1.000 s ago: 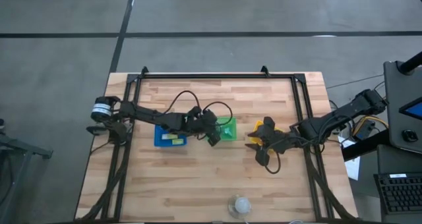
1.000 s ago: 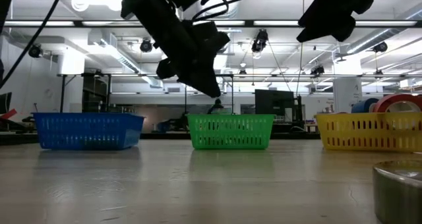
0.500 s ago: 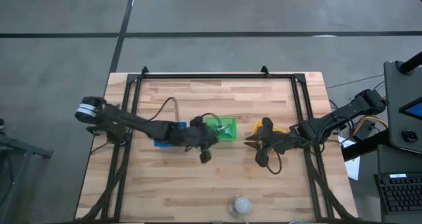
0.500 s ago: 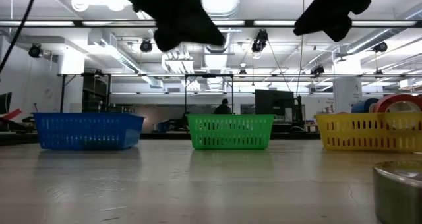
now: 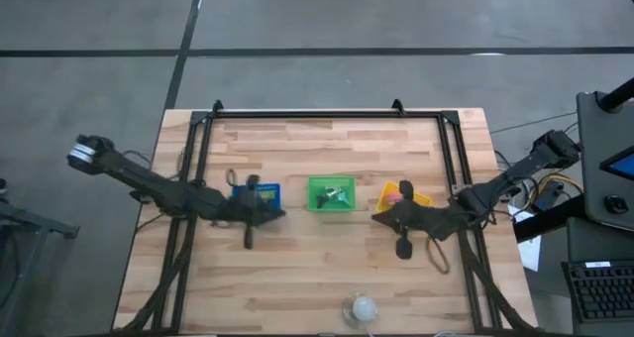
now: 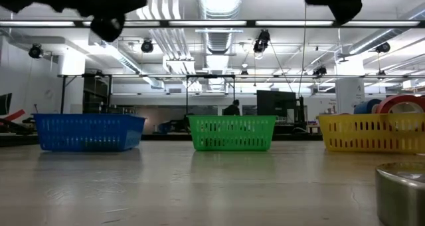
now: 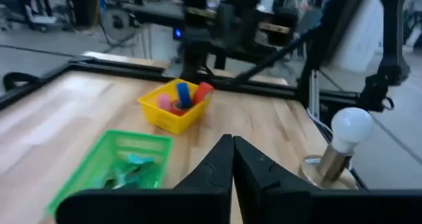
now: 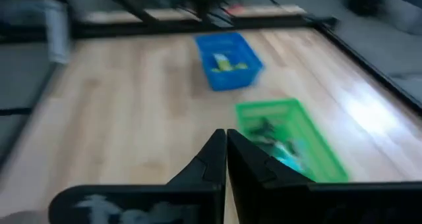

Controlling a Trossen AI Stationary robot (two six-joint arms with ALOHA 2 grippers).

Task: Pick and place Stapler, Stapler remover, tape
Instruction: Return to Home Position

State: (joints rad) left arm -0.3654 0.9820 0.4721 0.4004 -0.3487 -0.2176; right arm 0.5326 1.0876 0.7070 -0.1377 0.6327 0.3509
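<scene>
Jaws pinched together on nothing at the left gripper [image 5: 249, 239], above bare wood just beside the blue bin [image 5: 265, 192]. Likewise at the right gripper [image 5: 404, 246]: dark fingers [image 8: 214, 155] meeting at the tips, empty, near the yellow bin [image 5: 386, 191]. Tape [image 7: 184, 96] piled in that yellow bin, red rolls and a blue one. Pale blue staple remover [image 7: 135, 162] in the green bin [image 5: 313, 183] between the other two. White ball [image 5: 363, 306] well apart, by the table edge.

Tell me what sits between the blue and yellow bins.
The green bin stands between the blue bin and the yellow bin, apart from both; the low and high views both show it.
</scene>
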